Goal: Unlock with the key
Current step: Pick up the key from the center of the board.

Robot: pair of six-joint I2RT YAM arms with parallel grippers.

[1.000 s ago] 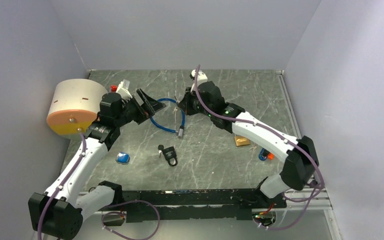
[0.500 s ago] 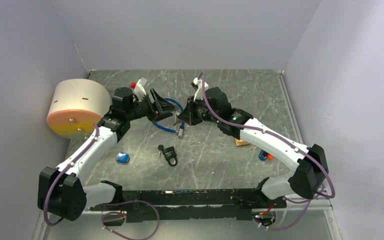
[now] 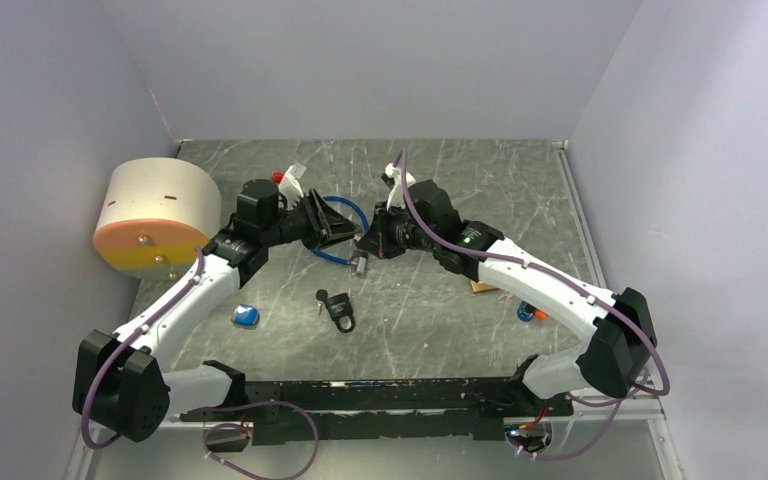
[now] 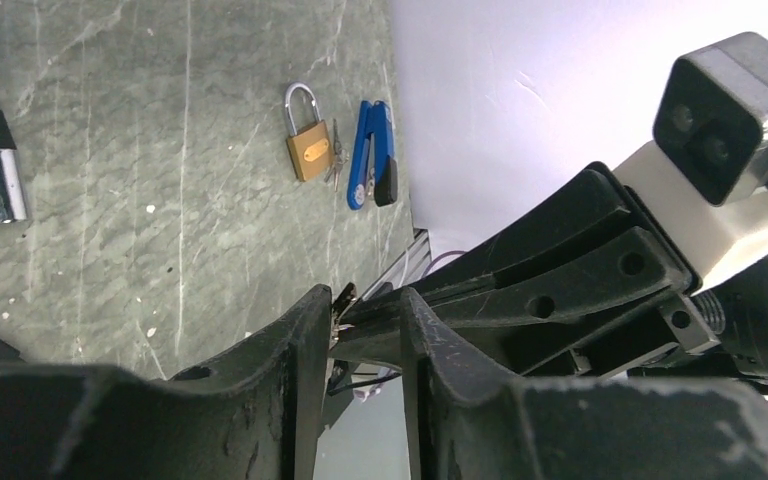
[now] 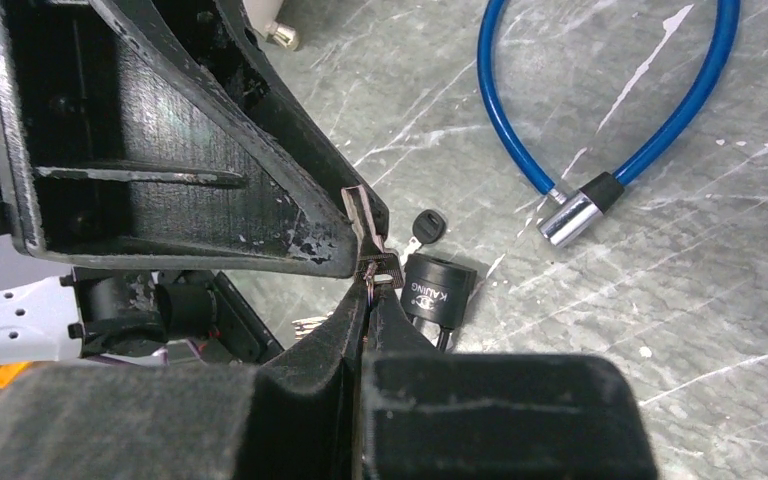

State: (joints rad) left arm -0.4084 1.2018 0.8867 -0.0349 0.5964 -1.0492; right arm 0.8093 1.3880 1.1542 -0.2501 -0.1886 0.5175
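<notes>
Right wrist view: the key [image 5: 362, 222] hangs midair, pinched in the tightly closed right gripper [image 5: 368, 288]. The left gripper [image 4: 365, 302] stands half-closed around it, grip uncertain; it should clamp squarely before any release.

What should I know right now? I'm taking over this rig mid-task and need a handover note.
Right gripper: shut on a small key, held above the table.
Left gripper: jaws part-open around that key, not clamped.
Locks: black padlock, blue cable lock and brass padlock lie on the table, untouched.
Done: key is picked up and sits between both grippers.
Left: complete the handover, insert the key, turn it. Which lock it fits cannot be told.
</notes>
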